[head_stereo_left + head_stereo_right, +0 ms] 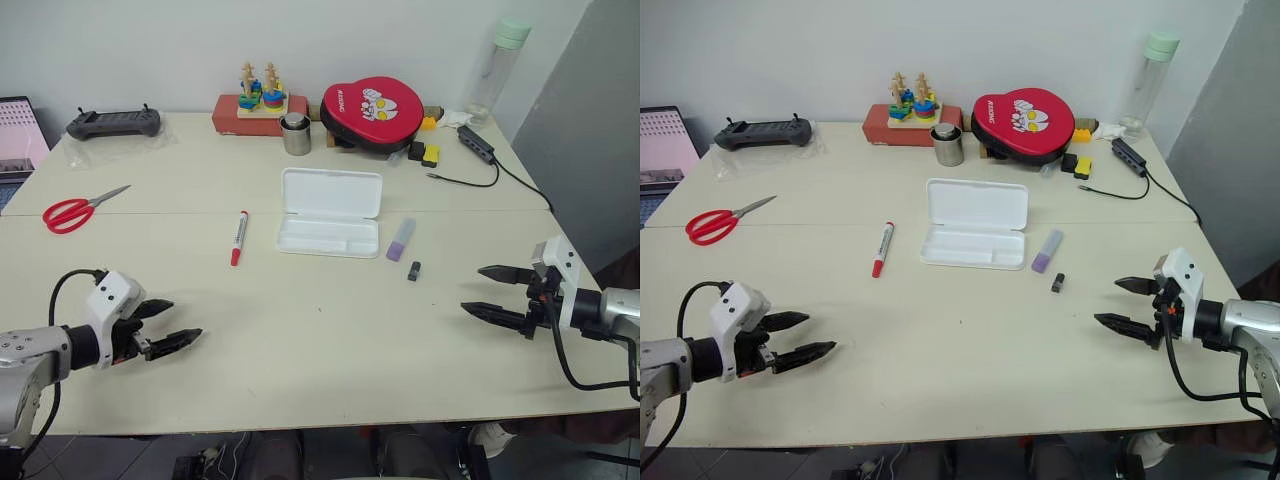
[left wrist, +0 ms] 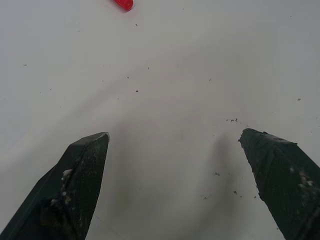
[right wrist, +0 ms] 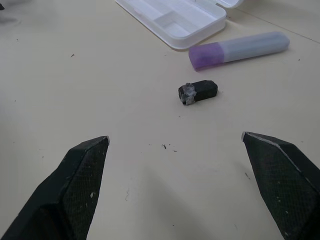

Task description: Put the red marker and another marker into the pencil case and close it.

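The white pencil case point(image 1: 330, 212) lies open at the table's middle, lid flat behind its tray. To its left lies the red marker point(image 1: 239, 237), white-barrelled with a red cap; its red tip point(image 2: 123, 4) shows in the left wrist view. The lilac marker point(image 1: 401, 239) point(image 3: 239, 48) rests just right of the case. My left gripper point(image 1: 175, 322) hovers open near the front left edge, well short of the red marker. My right gripper point(image 1: 490, 291) stands open at the front right, pointing toward the lilac marker, nothing between its fingers.
A small black block point(image 1: 414, 271) point(image 3: 198, 92) lies between the right gripper and the lilac marker. Red-handled scissors point(image 1: 78, 209) sit at the left. Along the back are a game controller point(image 1: 113, 123), a toy on a red box point(image 1: 260, 103), a metal cup point(image 1: 296, 134), a red pad point(image 1: 373, 112) and a bottle point(image 1: 498, 68).
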Motion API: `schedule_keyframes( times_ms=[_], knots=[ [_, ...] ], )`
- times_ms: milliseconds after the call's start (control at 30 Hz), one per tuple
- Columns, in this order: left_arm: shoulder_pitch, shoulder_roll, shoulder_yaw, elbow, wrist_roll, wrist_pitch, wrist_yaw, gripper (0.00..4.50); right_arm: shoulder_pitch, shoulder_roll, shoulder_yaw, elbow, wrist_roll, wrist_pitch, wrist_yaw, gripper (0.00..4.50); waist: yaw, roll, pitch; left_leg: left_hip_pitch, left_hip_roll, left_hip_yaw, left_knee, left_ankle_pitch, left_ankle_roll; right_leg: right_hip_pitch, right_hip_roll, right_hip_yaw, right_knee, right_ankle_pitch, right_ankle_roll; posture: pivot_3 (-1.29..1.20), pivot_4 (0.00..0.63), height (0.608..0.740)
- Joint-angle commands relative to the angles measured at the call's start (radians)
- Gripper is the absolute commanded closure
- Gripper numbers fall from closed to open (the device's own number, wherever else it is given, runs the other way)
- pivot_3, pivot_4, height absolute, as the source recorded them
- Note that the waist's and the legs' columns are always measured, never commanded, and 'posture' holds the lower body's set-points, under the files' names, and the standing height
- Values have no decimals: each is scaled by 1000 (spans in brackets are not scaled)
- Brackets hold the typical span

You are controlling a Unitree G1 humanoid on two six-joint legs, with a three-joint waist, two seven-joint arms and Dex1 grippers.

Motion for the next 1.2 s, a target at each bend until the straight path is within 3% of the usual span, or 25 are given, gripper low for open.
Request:
schedule_keyframes(
  times_ms=[33,933,1033,1200],
  knots=[
    [1,4,37,-34,-27,9,-12,6,-15,0,-11,-12,8,-5,5,26,0,0,0,0,0,0,0,0,0,0,0,0,0,0,0,0,150,740],
    [-24,-9,24,-39,-19,12,26,6,-34,-4,-10,4,27,26,10,26,0,0,0,0,0,0,0,0,0,0,0,0,1,0,0,0,150,740],
    [-90,-50,24,-85,-75,57,66,6,-97,-8,18,12,29,52,14,26,0,0,0,0,0,0,0,0,0,0,0,0,1,0,0,0,150,740],
    [-322,-245,-71,-196,-125,57,205,6,-380,69,163,91,-2,114,14,26,0,1,1,0,0,0,4,0,0,1,0,0,2,4,4,0,150,740]
  ],
)
